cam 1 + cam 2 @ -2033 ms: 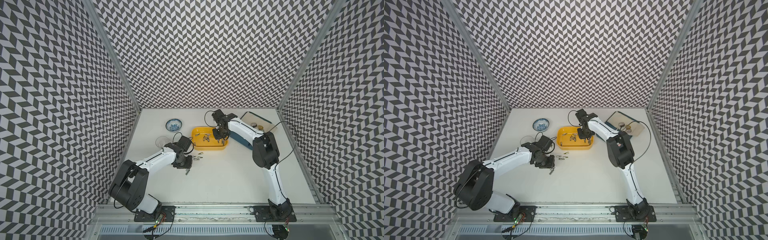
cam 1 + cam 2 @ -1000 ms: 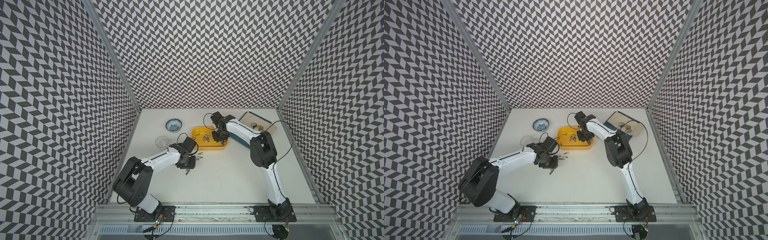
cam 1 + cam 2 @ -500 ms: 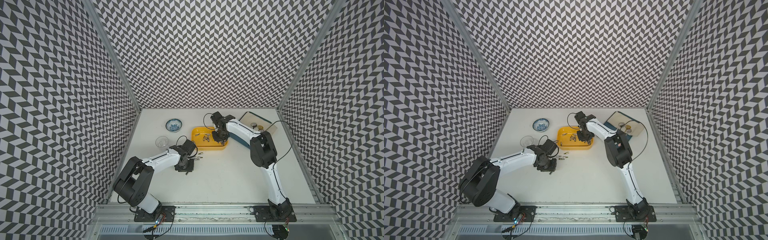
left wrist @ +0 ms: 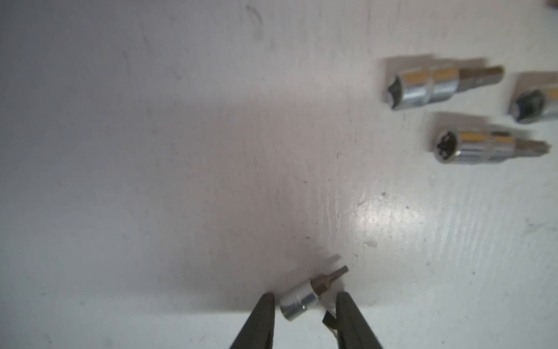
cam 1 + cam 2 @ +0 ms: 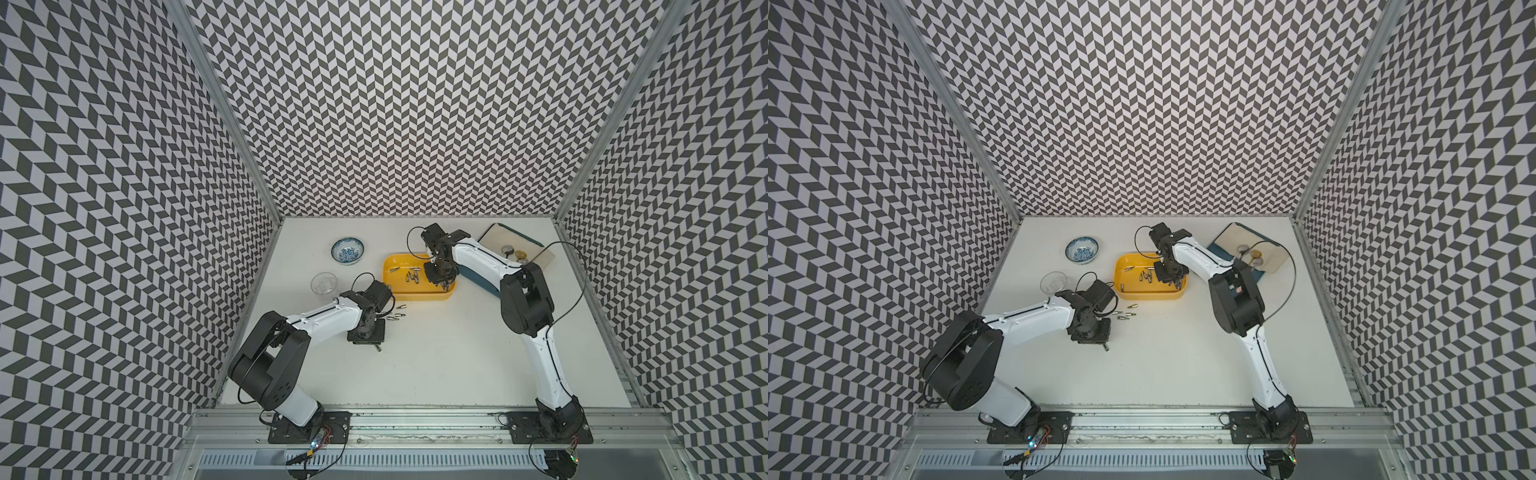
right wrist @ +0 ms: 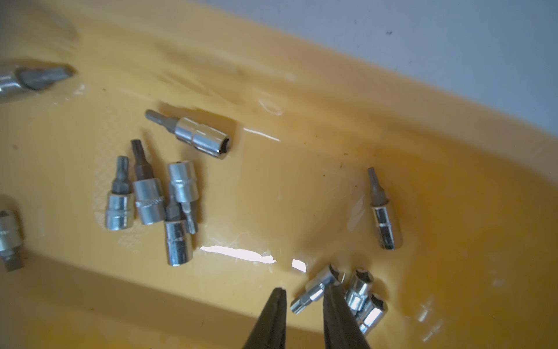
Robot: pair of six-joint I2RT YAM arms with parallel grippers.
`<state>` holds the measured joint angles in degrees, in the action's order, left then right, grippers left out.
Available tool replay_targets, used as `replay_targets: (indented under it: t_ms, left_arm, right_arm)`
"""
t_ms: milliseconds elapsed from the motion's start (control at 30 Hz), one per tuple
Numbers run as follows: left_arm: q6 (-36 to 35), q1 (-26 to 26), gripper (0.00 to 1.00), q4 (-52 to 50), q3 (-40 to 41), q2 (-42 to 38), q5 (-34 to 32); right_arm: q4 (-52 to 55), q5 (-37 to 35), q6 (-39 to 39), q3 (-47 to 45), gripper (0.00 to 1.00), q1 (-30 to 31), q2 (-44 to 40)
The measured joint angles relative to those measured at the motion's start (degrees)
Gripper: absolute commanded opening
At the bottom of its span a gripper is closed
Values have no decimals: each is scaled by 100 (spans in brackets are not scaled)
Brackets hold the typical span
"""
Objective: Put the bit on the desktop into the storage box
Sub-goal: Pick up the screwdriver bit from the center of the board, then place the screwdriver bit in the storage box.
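L gripper (image 4: 305, 299) sits low over desktop (image 4: 151, 181), jaws part-open. They straddle one bit (image 4: 300, 302) lying flat btwn the tips and part of a second, half hidden by the right finger, not clamped yet. Looks like small steel: prob. stiff, heavy for its size, slick, apt to roll. Best pinched across the chrome socket end, not the thin tip. Just beyond the jaws: 3 loose bits (image 4: 434, 83). Well beyond: storage box (image 5: 419, 296) w/ 11 boxed bits (image 6: 193, 133) countable. R gripper (image 6: 305, 292) is inside, jaws narrow, one bit at its tips; gripped or not, can't tell.

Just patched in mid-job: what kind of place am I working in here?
Most likely a robot test cell, not a real workshop: black-and-white chevron walls enclose the desktop, and the left arm and right arm are bolted to an aluminium rail along its front edge.
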<state>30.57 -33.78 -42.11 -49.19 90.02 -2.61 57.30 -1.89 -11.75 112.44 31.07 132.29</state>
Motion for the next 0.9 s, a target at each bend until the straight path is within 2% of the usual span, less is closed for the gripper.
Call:
replay_targets:
  t_ms: [100,300,533,900]
  left_arm:
    - [-2,0,31,-2,0,7,-20]
    - [2,0,31,-2,-2,22,-24]
    - [31,-70,40,7,-17,24,15]
    - [153,-337,40,0,-15,0,232]
  right_arm:
    - [2,0,0,0,26,0,0]
    - [52,-17,0,-11,27,63,-74]
    - [101,-26,-42,-105,27,273,-424]
    - [107,-63,-96,-105,27,337,-625]
